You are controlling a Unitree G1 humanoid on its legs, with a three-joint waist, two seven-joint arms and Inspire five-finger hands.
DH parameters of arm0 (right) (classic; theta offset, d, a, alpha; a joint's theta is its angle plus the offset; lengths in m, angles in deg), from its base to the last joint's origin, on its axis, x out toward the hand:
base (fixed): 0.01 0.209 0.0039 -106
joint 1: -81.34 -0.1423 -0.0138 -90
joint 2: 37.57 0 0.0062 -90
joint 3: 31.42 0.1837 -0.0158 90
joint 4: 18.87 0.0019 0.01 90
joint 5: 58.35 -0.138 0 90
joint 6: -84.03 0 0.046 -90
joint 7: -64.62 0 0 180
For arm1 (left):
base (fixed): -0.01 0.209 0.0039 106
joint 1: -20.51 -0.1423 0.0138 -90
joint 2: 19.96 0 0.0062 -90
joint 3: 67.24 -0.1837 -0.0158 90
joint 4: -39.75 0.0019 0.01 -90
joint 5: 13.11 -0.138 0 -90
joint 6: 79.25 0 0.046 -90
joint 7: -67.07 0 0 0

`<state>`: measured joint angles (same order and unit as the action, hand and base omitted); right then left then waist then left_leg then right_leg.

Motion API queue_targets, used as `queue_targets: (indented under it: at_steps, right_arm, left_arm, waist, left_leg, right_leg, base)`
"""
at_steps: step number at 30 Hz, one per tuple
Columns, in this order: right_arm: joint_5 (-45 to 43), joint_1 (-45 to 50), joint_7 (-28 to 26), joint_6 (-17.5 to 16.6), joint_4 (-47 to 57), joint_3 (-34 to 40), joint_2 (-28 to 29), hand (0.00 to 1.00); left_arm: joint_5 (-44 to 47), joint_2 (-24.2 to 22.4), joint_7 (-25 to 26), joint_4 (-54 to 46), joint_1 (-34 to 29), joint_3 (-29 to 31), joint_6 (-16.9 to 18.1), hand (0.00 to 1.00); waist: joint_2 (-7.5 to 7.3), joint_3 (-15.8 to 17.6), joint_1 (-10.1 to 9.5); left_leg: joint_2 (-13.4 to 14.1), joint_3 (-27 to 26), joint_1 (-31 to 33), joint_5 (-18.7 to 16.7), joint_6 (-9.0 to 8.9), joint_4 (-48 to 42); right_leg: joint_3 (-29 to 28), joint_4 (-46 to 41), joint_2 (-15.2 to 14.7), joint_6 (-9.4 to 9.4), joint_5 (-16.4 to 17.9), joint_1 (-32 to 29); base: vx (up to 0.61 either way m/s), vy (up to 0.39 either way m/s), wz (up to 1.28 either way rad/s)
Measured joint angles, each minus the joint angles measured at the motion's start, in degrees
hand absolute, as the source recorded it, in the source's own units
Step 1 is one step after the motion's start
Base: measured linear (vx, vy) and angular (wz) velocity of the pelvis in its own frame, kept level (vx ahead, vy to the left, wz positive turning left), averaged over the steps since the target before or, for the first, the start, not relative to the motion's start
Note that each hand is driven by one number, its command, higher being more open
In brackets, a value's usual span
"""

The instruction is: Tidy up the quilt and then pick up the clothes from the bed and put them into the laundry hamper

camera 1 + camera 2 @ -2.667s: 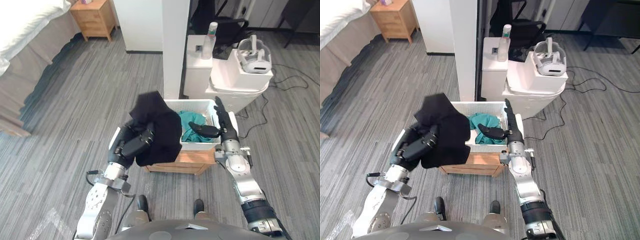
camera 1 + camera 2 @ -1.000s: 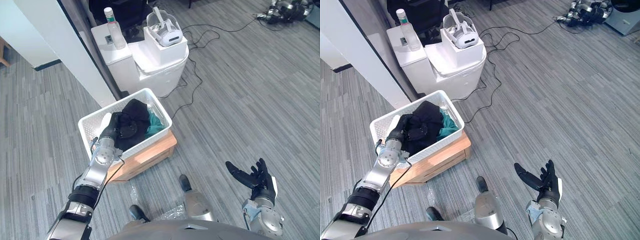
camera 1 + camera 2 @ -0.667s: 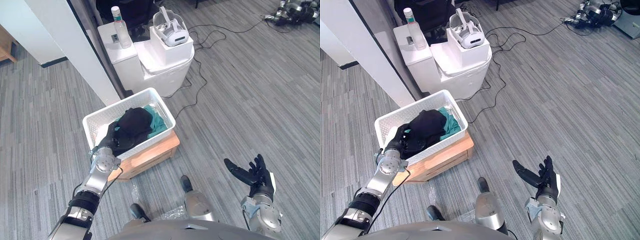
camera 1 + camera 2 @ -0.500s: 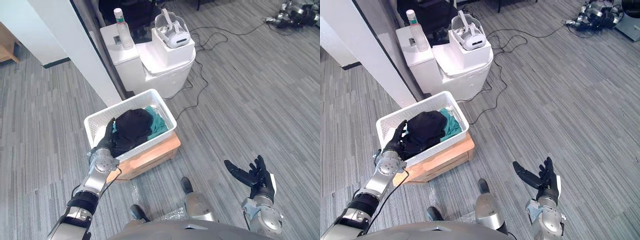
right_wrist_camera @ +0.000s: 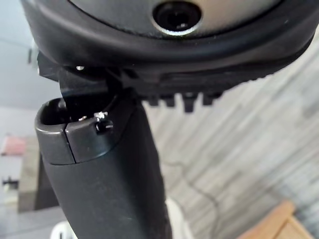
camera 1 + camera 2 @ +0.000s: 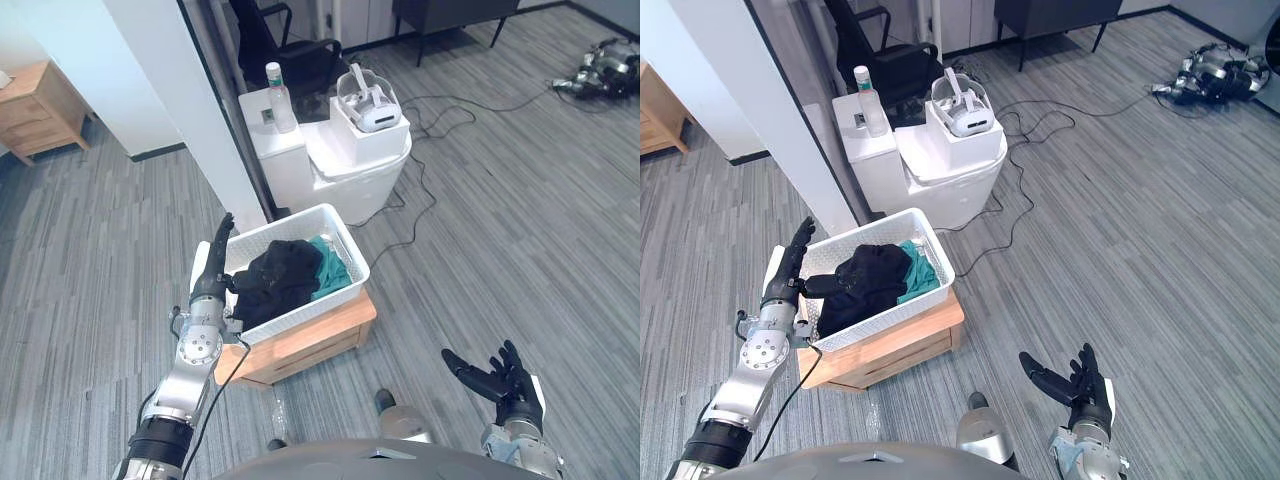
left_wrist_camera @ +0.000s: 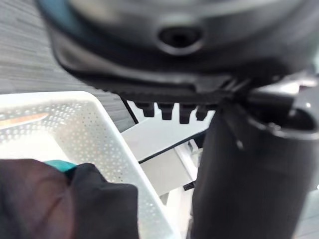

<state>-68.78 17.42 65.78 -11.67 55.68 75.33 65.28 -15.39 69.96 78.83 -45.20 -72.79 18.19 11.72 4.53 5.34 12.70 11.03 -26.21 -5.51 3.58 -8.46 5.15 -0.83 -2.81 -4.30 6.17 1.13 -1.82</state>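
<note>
A white perforated laundry hamper (image 6: 345, 255) stands on a low wooden box (image 6: 320, 335). Inside it lies a black garment (image 6: 275, 280) on top of a teal one (image 6: 330, 268). My left hand (image 6: 212, 268) is raised at the hamper's left rim, fingers straight and open, holding nothing; its thumb reaches toward the black cloth. In the left wrist view the black garment (image 7: 65, 199) and the hamper wall (image 7: 107, 149) show past the thumb (image 7: 244, 174). My right hand (image 6: 505, 378) hovers open over bare floor at the lower right, palm up and empty.
A white round-fronted toilet (image 6: 345, 165) behind the hamper carries a clear bottle (image 6: 275, 85) and a white headset in a box (image 6: 370, 100). A white pillar (image 6: 170, 100) rises to the left. Cables (image 6: 440, 110) trail across the grey floor; a wooden nightstand (image 6: 35, 110) is far left.
My left hand has let go of the black garment, straightened its fingers and moved to the hamper's left rim. The camera has swung, shifting the whole scene. The right hand stays open.
</note>
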Motion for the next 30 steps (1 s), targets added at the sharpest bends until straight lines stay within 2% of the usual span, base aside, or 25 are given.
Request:
queue_targets:
  at_steps: [2,4,6,8,10,12,13,14,15,17,18,20,21,23,24,26,30]
  right_arm:
    - [-0.01,-0.23,0.17,-0.01,-0.96,-0.13,0.06,1.0]
    - [-0.04,-0.91,0.53,-0.08,-2.76,-0.13,0.06,1.0]
    - [-1.52,-2.22,-0.68,-0.36,-5.1,-0.14,0.04,1.0]
    - [-2.36,-2.44,-2.67,-1.39,-6.29,-1.41,-0.05,1.0]
    - [-2.87,-2.97,-3.75,-1.66,-8.38,-3.8,-1.04,1.0]
    - [-3.65,-4.78,-5.23,-2.84,-13.7,-5.44,-1.32,1.0]
    - [-3.86,-6.07,-5.88,-3.54,-16.8,-5.63,-1.3,1.0]
    - [-3.94,-6.46,-6.0,-3.77,-17.71,-5.63,-1.29,1.0]
    - [-4.01,-7.43,-6.83,-5.19,-22.98,-5.44,-1.42,1.0]
    - [-3.24,-9.68,-7.11,-6.69,-30.29,-5.43,-1.75,1.0]
    - [-2.83,-11.46,-7.13,-7.41,-34.03,-5.41,-1.69,1.0]
    - [-2.79,-13.73,-7.87,-7.69,-38.1,-5.41,-1.56,1.0]
    - [-2.79,-14.79,-8.34,-7.81,-40.11,-5.32,-1.55,1.0]
    - [-2.78,-15.1,-8.68,-8.36,-42.32,-4.45,-1.41,1.0]
    - [-2.72,-15.05,-8.61,-8.41,-43.37,-3.71,-1.35,1.0]
    - [-1.31,-15.78,-8.56,-8.42,-44.59,-3.79,-1.44,1.0]
    - [-1.24,-16.25,-8.4,-8.85,-44.65,-3.95,-1.26,1.0]
  left_arm:
    - [0.48,-0.13,0.0,-1.4,-0.75,0.01,1.83,1.0]
    - [5.45,-0.23,-0.28,-2.84,-1.5,0.13,2.91,1.0]
    - [16.69,-1.47,-2.4,-4.32,-3.28,1.52,3.31,1.0]
    - [24.17,-3.29,-4.32,-4.21,-5.81,2.84,2.73,1.0]
    - [27.13,-4.07,-7.39,0.86,-8.47,2.83,-0.1,1.0]
    - [27.47,-4.61,-10.6,11.21,-10.82,2.34,-2.6,1.0]
    - [27.43,-5.34,-11.97,16.49,-12.19,2.78,-0.88,1.0]
    - [27.35,-5.51,-12.52,17.19,-12.59,3.13,-0.36,1.0]
    - [29.81,-5.8,-16.94,21.29,-13.83,4.08,1.3,1.0]
    - [29.71,-6.09,-21.71,27.37,-14.61,5.3,3.33,1.0]
    - [26.68,-6.35,-22.32,32.23,-14.58,5.95,4.17,1.0]
    - [22.0,-6.95,-21.27,41.39,-14.22,7.1,3.68,1.0]
    - [21.78,-7.27,-19.95,48.25,-14.11,7.76,1.5,1.0]
    - [22.71,-7.55,-19.51,53.37,-14.86,8.62,-1.58,1.0]
    - [23.96,-8.11,-19.57,52.7,-14.71,10.83,-1.37,1.0]
    - [21.84,-7.72,-19.87,52.74,-14.37,11.08,-1.13,1.0]
    - [18.93,-7.56,-19.8,53.04,-13.87,11.09,-1.05,1.0]
  waist:
    - [-0.32,-0.95,-0.6]
    - [-0.55,-1.92,-1.27]
    - [-0.69,-2.7,-1.47]
    - [-0.7,-3.01,-1.65]
    - [-0.89,-3.25,-2.01]
    - [-1.16,-4.07,-3.38]
    - [-1.52,-4.29,-3.68]
    - [-1.56,-4.42,-3.9]
    - [-1.86,-5.09,-5.79]
    - [-1.92,-5.24,-7.1]
    - [-1.8,-5.27,-7.66]
    - [-1.8,-5.24,-7.74]
    - [-2.07,-5.21,-7.65]
    - [-2.75,-4.96,-7.71]
    - [-3.11,-4.63,-8.17]
    - [-3.62,-4.39,-8.5]
    - [-3.51,-4.28,-7.96]
  left_leg:
    - [0.01,0.05,0.03,0.0,0.0,0.0]
    - [-0.01,0.09,0.04,0.0,0.0,0.01]
    - [-0.02,0.65,0.06,0.0,0.01,0.01]
    - [-0.05,1.09,0.02,0.05,0.0,0.01]
    - [-0.16,2.51,0.19,0.23,0.11,0.01]
    - [-0.21,3.11,0.31,0.25,0.12,0.01]
    - [-0.28,3.53,0.41,0.25,0.12,0.01]
    - [-0.29,3.67,0.41,0.25,0.12,0.01]
    - [-0.49,4.59,0.39,0.24,0.13,0.02]
    - [-0.92,6.05,0.16,0.2,0.19,0.03]
    - [-1.06,6.15,0.14,0.18,0.24,0.04]
    - [-1.2,6.19,0.25,0.14,0.29,0.04]
    - [-1.27,6.17,0.25,0.03,0.36,0.04]
    - [-1.38,6.27,0.24,-0.08,0.34,0.04]
    - [-1.53,6.96,0.72,-0.05,0.38,0.03]
    - [-1.62,7.04,0.89,-0.04,0.4,0.03]
    - [-1.79,6.38,0.04,-0.45,0.36,0.04]
  right_leg:
    - [0.09,0.04,-0.01,0.08,0.11,0.05]
    - [0.13,0.08,-0.05,0.1,0.14,0.07]
    - [0.48,0.11,-0.07,0.11,0.24,0.31]
    - [1.04,0.03,-0.19,-0.28,0.27,0.49]
    - [2.46,-0.06,-0.49,-0.57,0.53,1.14]
    - [3.16,-0.08,-0.62,-0.71,0.83,1.3]
    - [3.7,-0.09,-0.74,-0.71,1.02,1.43]
    - [3.78,-0.09,-0.77,-0.71,1.1,1.49]
    - [4.7,-0.09,-1.06,-0.63,1.53,2.18]
    - [6.24,-0.14,-1.63,-0.7,2.41,3.15]
    - [6.32,-0.09,-1.79,-0.68,2.51,3.13]
    - [6.2,-0.03,-1.89,-0.64,2.48,3.14]
    - [6.2,0.03,-1.95,-0.59,2.38,3.17]
    - [6.43,0.21,-2.1,-0.49,2.07,3.25]
    - [7.31,0.58,-2.32,-0.39,1.96,3.34]
    - [7.39,1.03,-2.39,-0.21,1.77,3.67]
    - [6.9,1.14,-2.49,-0.21,1.78,4.01]
  base:
    - [0.0,-0.004,0.02]
    - [0.0,0.0,0.0]
    - [0.01,-0.005,0.07]
    - [0.01,-0.006,0.15]
    - [0.0,-0.007,0.29]
    - [0.01,-0.005,0.17]
    - [0.02,-0.003,0.13]
    - [0.02,-0.001,0.26]
    - [0.03,0.004,0.39]
    - [0.01,0.011,0.4]
    - [-0.01,0.017,0.11]
    - [0.01,0.008,-0.02]
    - [0.04,0.014,-0.03]
    - [0.04,0.015,0.11]
    - [0.02,0.012,0.24]
    - [0.0,0.006,0.08]
    - [0.03,0.013,-0.09]
